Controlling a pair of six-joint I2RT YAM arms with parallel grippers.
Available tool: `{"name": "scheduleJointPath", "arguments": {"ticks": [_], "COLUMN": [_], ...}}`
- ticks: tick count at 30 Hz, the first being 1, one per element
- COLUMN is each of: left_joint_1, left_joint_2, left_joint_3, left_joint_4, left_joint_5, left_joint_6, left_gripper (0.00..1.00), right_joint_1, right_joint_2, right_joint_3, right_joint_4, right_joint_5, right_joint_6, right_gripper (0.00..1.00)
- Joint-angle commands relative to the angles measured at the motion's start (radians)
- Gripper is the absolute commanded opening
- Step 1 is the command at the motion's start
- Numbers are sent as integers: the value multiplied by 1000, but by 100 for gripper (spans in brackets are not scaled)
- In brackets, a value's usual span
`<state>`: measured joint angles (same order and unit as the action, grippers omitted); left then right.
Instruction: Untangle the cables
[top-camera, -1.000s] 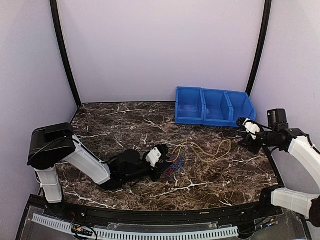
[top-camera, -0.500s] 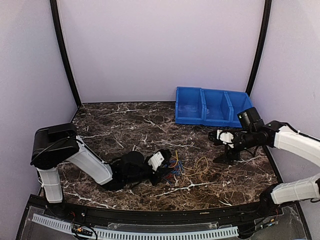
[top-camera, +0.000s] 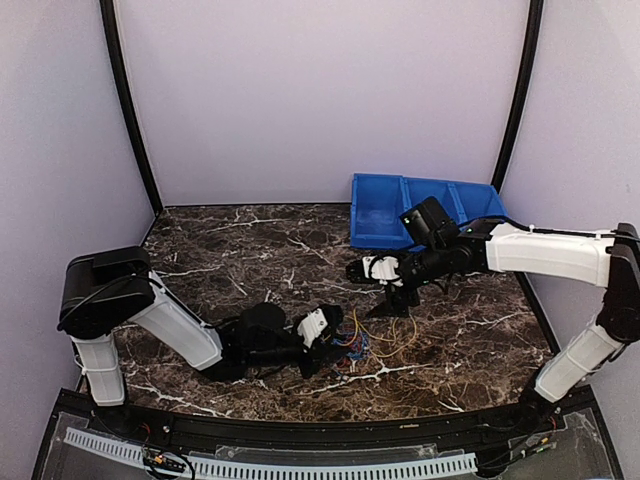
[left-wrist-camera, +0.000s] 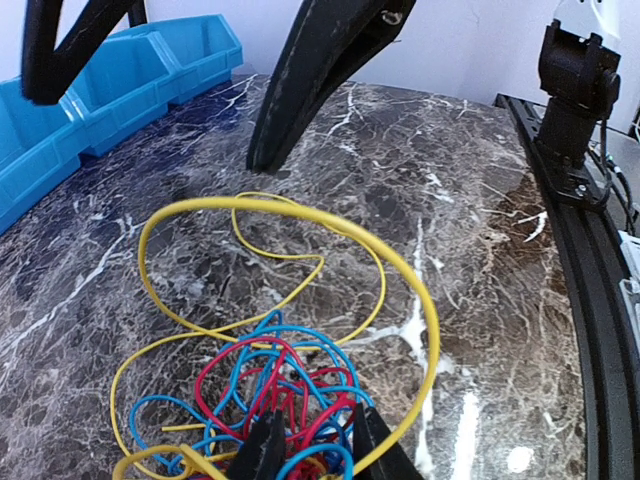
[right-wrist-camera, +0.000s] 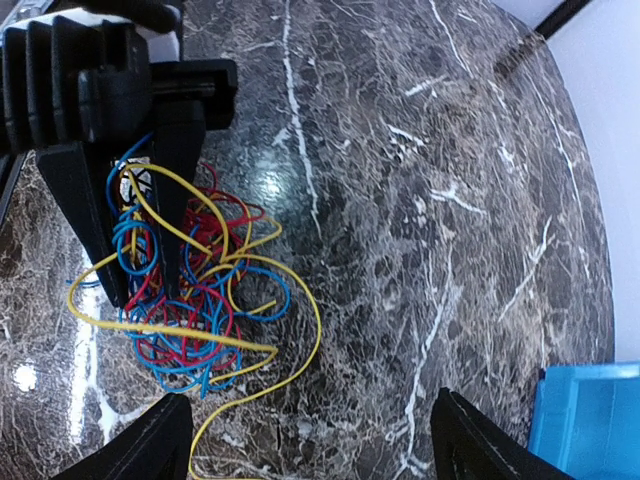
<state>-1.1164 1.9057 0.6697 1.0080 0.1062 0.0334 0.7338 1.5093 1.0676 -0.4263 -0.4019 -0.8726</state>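
Note:
The cables (top-camera: 352, 342) are a small red, blue and yellow tangle on the marble table. Yellow loops spread out toward the right. My left gripper (top-camera: 335, 335) lies low at the tangle's left side. In the left wrist view its fingertips (left-wrist-camera: 318, 455) are partly open around red and blue strands of the tangle (left-wrist-camera: 270, 385), with a big yellow loop (left-wrist-camera: 300, 210) beyond. My right gripper (top-camera: 378, 290) hovers just beyond the tangle, wide open and empty. In the right wrist view (right-wrist-camera: 315, 450) the tangle (right-wrist-camera: 185, 300) lies below it, and the left gripper's fingers (right-wrist-camera: 80, 200) straddle the wires.
Blue plastic bins (top-camera: 430, 215) stand at the back right. They also show in the left wrist view (left-wrist-camera: 60, 110) and the right wrist view (right-wrist-camera: 590, 420). A black rail (left-wrist-camera: 590, 260) borders the table's near edge. The right arm spans the table from the right.
My right arm swung from the table's right edge leftward to over the tangle. The yellow cable, stretched out to the right before, has slackened back into loops beside the tangle. The left gripper barely moved.

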Motion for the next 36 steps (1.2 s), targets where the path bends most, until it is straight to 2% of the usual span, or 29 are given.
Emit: {"name": "scheduleJointPath", "arguments": {"ticks": [1, 6, 9, 12, 15, 16, 22, 29, 36], "left_joint_1": [0, 2, 4, 7, 9, 9, 13, 16, 29], "left_joint_2": [-77, -106, -105, -105, -105, -104, -77, -43, -27], "left_joint_3": [-23, -44, -46, -48, -55, -57, -81, -98, -92], "left_joint_4": [22, 18, 16, 18, 29, 32, 71, 67, 53], "left_joint_5": [106, 121, 135, 134, 130, 125, 111, 120, 129], "left_joint_6": [-29, -29, -29, -29, -56, -58, -79, -88, -80], "left_gripper": [26, 26, 26, 27, 27, 27, 29, 29, 28], "right_joint_1": [72, 123, 138, 152, 159, 159, 101, -141, -338], "right_joint_2": [29, 37, 43, 41, 28, 22, -51, -143, -245], "right_joint_3": [56, 70, 77, 83, 95, 101, 196, 416, 472], "right_joint_4": [-23, -72, -84, -96, -118, -126, -200, -305, -312], "right_joint_5": [11, -3, -27, -40, -44, -45, -119, -300, -402], "right_joint_6": [-117, -151, -147, -140, -135, -130, -74, -12, 45], "right_gripper": [83, 76, 64, 43, 4, 0, 0, 0, 0]}}
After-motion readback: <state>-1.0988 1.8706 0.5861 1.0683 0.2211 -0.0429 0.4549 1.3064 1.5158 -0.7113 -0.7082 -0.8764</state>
